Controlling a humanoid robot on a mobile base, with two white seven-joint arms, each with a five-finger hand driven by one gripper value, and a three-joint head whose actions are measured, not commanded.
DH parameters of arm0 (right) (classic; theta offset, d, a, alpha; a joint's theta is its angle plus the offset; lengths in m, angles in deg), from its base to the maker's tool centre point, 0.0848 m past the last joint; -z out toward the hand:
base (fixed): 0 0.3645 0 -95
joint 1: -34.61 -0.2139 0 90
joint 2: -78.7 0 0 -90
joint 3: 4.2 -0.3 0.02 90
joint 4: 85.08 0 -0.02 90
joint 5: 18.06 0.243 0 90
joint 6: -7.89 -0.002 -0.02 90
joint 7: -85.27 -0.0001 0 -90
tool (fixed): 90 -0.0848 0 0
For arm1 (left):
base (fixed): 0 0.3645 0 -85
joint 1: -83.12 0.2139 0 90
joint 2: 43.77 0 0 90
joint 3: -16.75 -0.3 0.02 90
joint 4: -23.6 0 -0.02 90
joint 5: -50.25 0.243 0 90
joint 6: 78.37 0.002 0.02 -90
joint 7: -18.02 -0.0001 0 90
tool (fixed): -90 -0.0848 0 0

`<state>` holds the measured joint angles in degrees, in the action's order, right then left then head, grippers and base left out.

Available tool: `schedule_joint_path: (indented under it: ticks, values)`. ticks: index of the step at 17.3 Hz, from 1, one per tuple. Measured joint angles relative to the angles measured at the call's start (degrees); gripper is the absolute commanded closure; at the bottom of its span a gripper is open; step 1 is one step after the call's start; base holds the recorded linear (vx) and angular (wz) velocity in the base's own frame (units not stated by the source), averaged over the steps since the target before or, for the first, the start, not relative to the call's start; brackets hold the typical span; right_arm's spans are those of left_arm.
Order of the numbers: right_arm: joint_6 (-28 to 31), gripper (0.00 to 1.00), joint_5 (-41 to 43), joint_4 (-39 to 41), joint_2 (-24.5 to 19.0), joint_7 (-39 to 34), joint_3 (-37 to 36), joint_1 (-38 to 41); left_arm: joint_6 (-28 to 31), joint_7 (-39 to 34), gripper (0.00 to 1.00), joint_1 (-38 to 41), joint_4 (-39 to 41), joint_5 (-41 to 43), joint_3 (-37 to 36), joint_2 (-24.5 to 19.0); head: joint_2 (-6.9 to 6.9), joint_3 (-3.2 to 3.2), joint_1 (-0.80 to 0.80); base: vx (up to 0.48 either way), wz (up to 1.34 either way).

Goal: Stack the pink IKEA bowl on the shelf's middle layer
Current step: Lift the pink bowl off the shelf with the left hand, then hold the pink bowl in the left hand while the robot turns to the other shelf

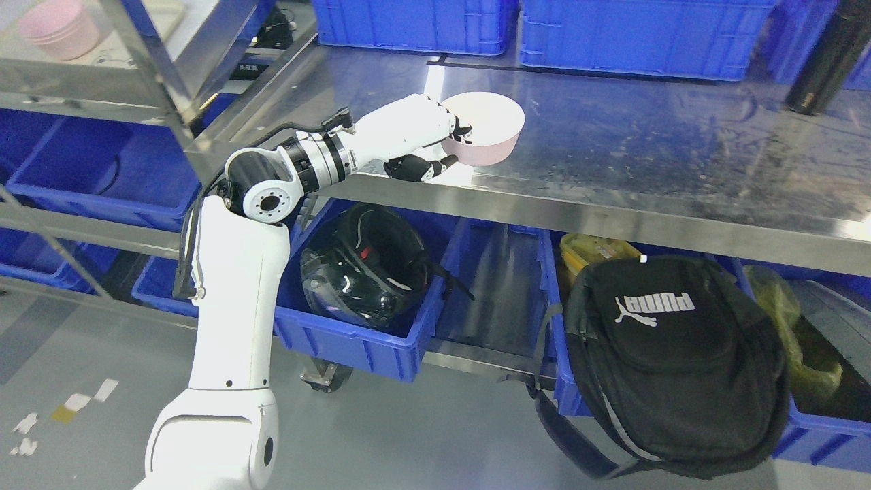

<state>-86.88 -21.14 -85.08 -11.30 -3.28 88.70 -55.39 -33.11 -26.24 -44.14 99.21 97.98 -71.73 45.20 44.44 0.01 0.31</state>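
The left hand (pixel 425 139) is gripping the pink bowl (pixel 484 129) by its near rim, the fingers hooking inside the bowl and the dark thumb pressing outside its wall. The bowl is tilted slightly toward the hand, just inside the front edge of the steel shelf (pixel 612 156); whether its base is resting on the metal or hanging just above it is hard to judge from this angle. The white arm is rising from the lower left and bending at the wrist so that the hand is crossing the shelf's front lip.

Right of the bowl, the shelf is lying bare and wide, running far along toward a black bottle (pixel 827 58) standing well away near the back right corner. Behind the bowl, a row of blue crates (pixel 639 34) is lining the shelf's rear edge, leaving a broad strip of open steel between them and the bowl. Left of the bowl, a slanted steel upright is marking the shelf's end, and beyond it a stack of pink bowls (pixel 60 28) is sitting on a neighbouring rack, well apart.

Below the shelf's front lip, a black helmet (pixel 367 269) is lying in a blue bin (pixel 354 340), and a black backpack (pixel 674 361) is hanging against bins farther right.
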Motion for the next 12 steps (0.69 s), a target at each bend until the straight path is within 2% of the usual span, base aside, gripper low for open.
schedule_joint_path:
  ticks: [5,12]
  values:
    - [0.0,0.00,0.0,0.0,0.0,0.0,0.0,0.0,-0.3,0.0,0.98,2.8,3.2,-2.7,-0.9,0.4,0.00,0.00,0.00,-0.050,0.83]
    - [0.0,0.00,0.0,0.0,0.0,0.1,0.0,0.0,-0.3,0.0,0.98,6.0,6.5,-4.9,-4.7,0.7,0.02,0.00,0.00,-0.004,1.24]
